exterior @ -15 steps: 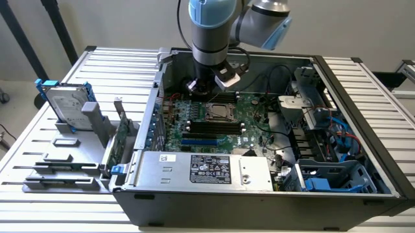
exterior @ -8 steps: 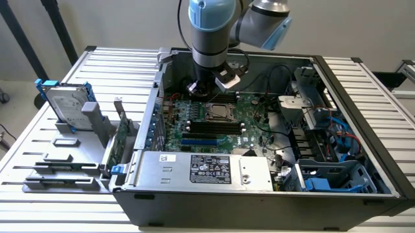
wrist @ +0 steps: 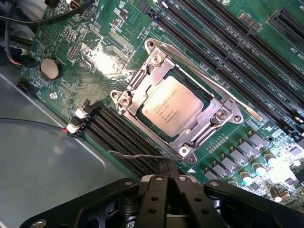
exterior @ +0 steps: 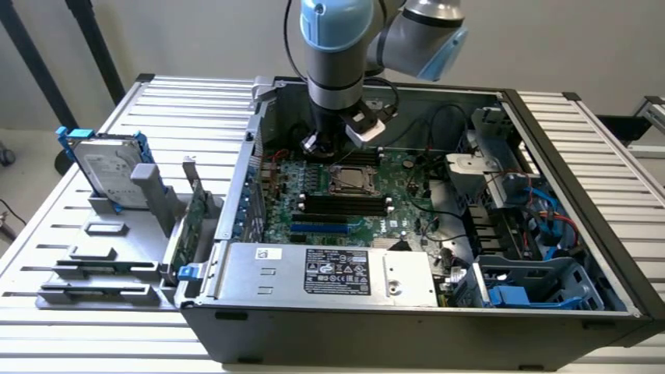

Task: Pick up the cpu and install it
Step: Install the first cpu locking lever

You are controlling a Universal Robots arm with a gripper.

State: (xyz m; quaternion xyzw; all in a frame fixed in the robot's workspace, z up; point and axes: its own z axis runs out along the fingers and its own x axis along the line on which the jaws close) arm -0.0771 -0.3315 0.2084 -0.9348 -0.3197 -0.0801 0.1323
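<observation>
The cpu (wrist: pixel 172 108) lies flat in the socket on the board (wrist: pixel 118 28), its grey metal top facing up with small print on it. A metal frame (wrist: pixel 209 118) sits around the edges of the cpu, and a thin lever (wrist: pixel 228 92) runs along one side of this frame. The gripper (wrist: pixel 167 167) is clenched, its two black fingers are pressed together and they grasp nothing. It hangs just beside the socket, near one corner of the frame, and I cannot tell if the tips touch the board. In the exterior view the gripper (exterior: pixel 317 144) is inside the open case (exterior: pixel 416 319), above the far edge of the board (exterior: pixel 406 202), and the cpu (exterior: pixel 348 181) is just in front of it. A silver box (exterior: pixel 332 269) with a black label lies at the near side of the case. On the exterior view's left, a drive (exterior: pixel 104 167) with blue rails stands in a grey holder (exterior: pixel 99 265) on the table (exterior: pixel 62 210), well apart from the gripper.
</observation>
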